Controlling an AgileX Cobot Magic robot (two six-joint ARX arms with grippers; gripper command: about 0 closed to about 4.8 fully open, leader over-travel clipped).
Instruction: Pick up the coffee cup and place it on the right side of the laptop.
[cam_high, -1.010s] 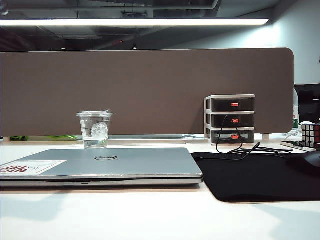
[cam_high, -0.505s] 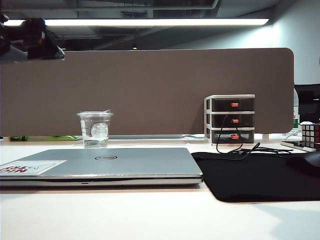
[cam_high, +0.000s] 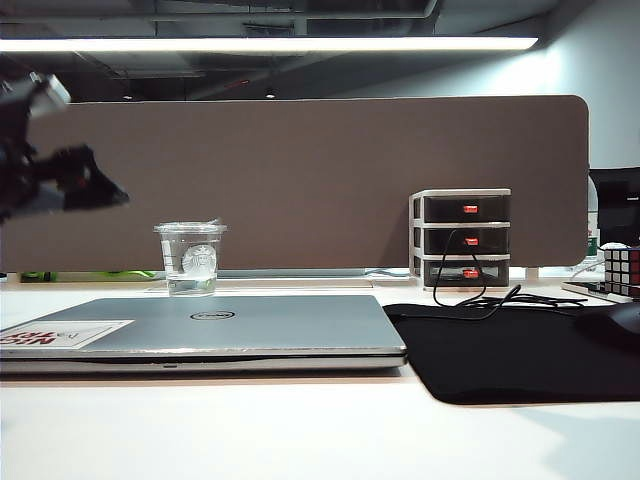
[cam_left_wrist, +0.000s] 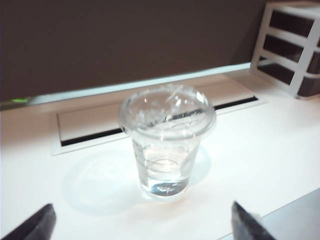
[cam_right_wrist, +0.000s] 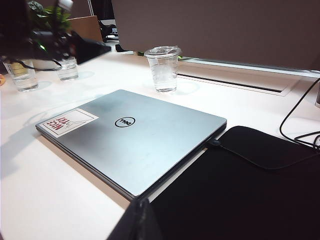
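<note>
The coffee cup (cam_high: 190, 258) (cam_left_wrist: 166, 140) (cam_right_wrist: 163, 69), clear plastic with a flat lid and a little clear liquid, stands upright on the white desk behind the laptop. The closed silver Dell laptop (cam_high: 220, 325) (cam_right_wrist: 135, 140) lies flat in front of it. My left gripper (cam_high: 95, 190) (cam_left_wrist: 142, 226) hovers up and to the left of the cup. It is open, its dark fingertips (cam_left_wrist: 36, 226) spread wide, the cup just ahead and untouched. My right gripper (cam_right_wrist: 143, 220) is shut and empty, low by the laptop's near corner and the mat; it is out of the exterior view.
A black mat (cam_high: 510, 350) lies right of the laptop, with cables (cam_high: 490, 295) trailing onto it. A small drawer unit (cam_high: 460, 238) and a Rubik's cube (cam_high: 620, 270) stand at the back right. A brown partition (cam_high: 300, 180) closes the back. Two glasses (cam_right_wrist: 22, 75) stand far left.
The left arm came into the exterior view at the top left and has dropped lower, toward the cup's height. Cup and laptop have not moved.
</note>
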